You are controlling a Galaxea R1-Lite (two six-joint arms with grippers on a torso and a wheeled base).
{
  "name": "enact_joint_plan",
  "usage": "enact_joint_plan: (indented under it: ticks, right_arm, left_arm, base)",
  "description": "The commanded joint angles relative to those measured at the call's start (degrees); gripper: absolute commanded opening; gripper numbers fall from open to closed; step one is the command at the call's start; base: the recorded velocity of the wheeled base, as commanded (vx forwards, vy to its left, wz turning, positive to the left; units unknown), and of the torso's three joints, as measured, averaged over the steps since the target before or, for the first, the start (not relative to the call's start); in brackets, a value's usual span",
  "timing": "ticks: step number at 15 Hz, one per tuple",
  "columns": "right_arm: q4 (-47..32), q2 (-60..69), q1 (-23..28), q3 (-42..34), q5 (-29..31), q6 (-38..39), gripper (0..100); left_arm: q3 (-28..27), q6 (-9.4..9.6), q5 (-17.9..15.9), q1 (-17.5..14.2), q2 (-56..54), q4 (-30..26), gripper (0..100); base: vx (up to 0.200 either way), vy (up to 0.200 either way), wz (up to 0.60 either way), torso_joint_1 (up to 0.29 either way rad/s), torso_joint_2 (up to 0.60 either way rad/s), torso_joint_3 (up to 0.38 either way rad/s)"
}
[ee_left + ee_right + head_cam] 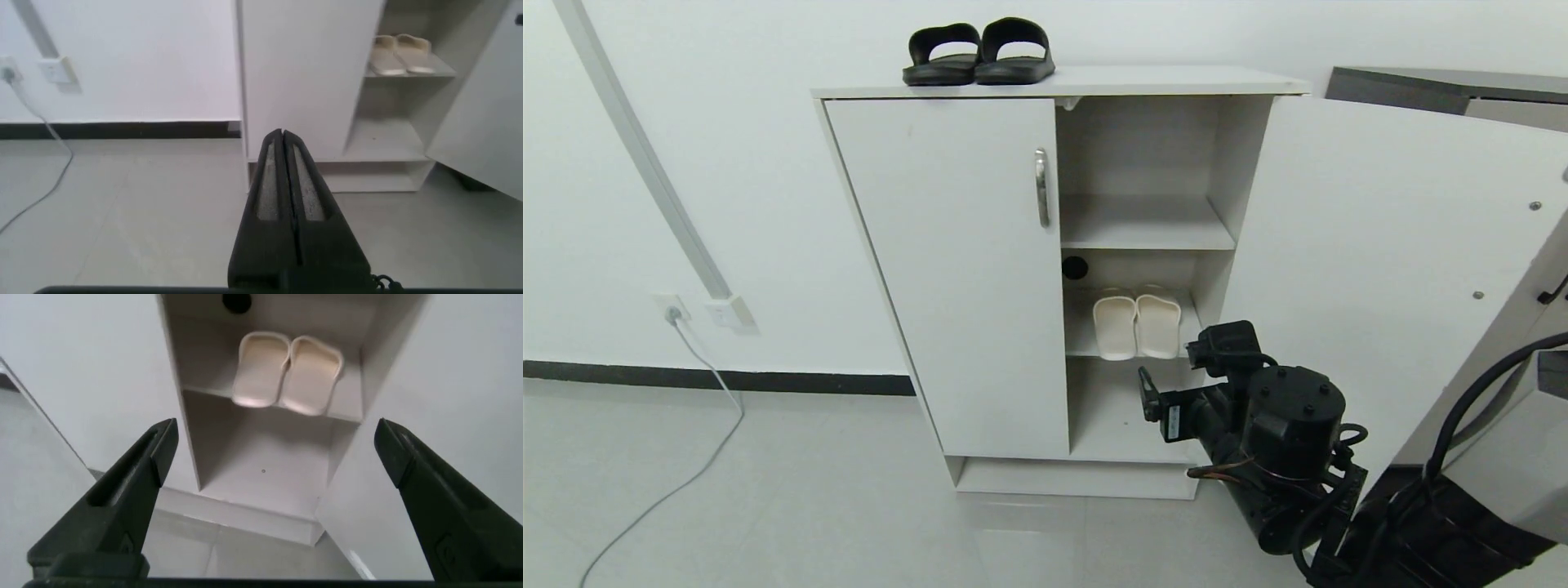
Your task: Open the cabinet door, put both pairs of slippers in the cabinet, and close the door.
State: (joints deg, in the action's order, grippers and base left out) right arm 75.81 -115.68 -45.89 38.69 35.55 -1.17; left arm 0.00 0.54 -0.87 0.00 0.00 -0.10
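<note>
Slipper pair (978,55) atop cabinet (1176,80); second pair (1137,327) inside.

Cabinet (939,269): plain white, with silver handle (1041,188).
Black slippers (978,54): solid black.
Cream slippers (1137,327): plain cream.
Wall (768,163): white, with black skirting (719,378).
Floor (809,506): pale grey.
Cable (698,474): grey.
Left gripper (282,139), right gripper (275,431): black.

The right arm (1282,441) sits low on the robot's right side, its black links angled forward toward the wrist, with cables looped around the joints. The right gripper (1153,402) points ahead with its two fingers (135,498) spread wide apart and nothing between them. The left gripper (282,147) points forward and slightly downward, its two padded fingertips (268,188) pressed flat together, holding nothing.
</note>
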Motion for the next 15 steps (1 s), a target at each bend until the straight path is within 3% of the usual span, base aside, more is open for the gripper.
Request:
enact_joint_plan:
  ticks: [1, 13, 15]
  right_arm:
    - [0.12, -0.51, -0.08, -0.02, -0.04, -0.06, 100]
    - [2.23, -0.08, 1.15, -2.04, -2.41, -0.32, 100]
    - [2.23, -0.08, 1.24, -2.39, -2.59, -0.41, 100]
  left_arm:
    - [0.0, -0.01, -0.01, 0.0, 0.0, 0.1, 0]
    - [0.0, -0.01, -0.01, 0.0, 0.0, 0.1, 0]
    - [0.0, 0.08, -0.01, 0.0, 0.0, 0.1, 0]
  base:
    - [0.0, 0.2, 0.0, 0.017, 0.01, 0.002]
    - [0.0, 0.2, 0.0, 0.002, 0.0, 0.004]
    - [0.0, 0.0, 0.0, 0.0, 0.0, 0.0]
